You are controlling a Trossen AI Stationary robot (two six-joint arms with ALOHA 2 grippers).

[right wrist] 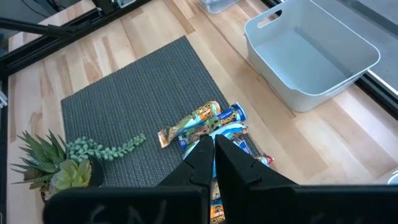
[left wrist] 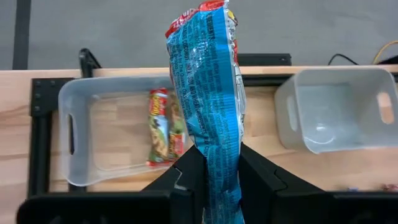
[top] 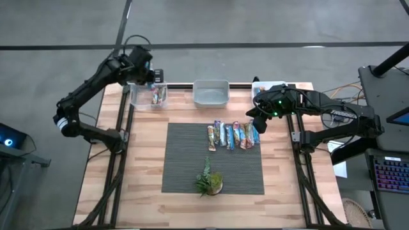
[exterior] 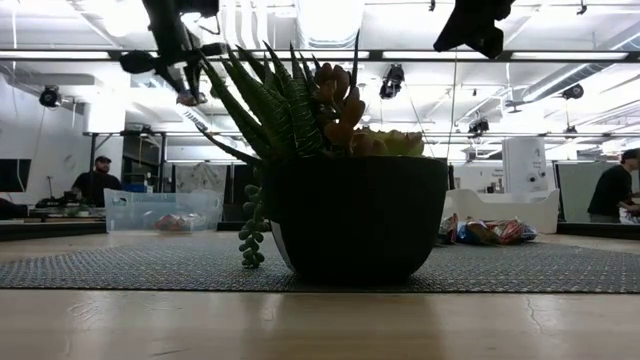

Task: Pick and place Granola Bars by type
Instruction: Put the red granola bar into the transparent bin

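My left gripper hangs above the left clear bin at the table's far left and is shut on a blue-wrapped granola bar. Two bars with red and green wrappers lie flat on that bin's floor. The other bars lie side by side in a row on the dark mat. My right gripper is shut and hovers above the right end of that row; in the low view it is high above the table. My left gripper pinches the blue bar between its two fingers near one end. The bar runs along the fingers and sticks out past their tips, its red-edged free end pointing away. It is lifted clear above the bin.
An empty grey bin stands at the far middle, and a white bin at the far right is partly hidden by the right arm. A small potted plant stands on the mat's near edge. People show in the room behind.
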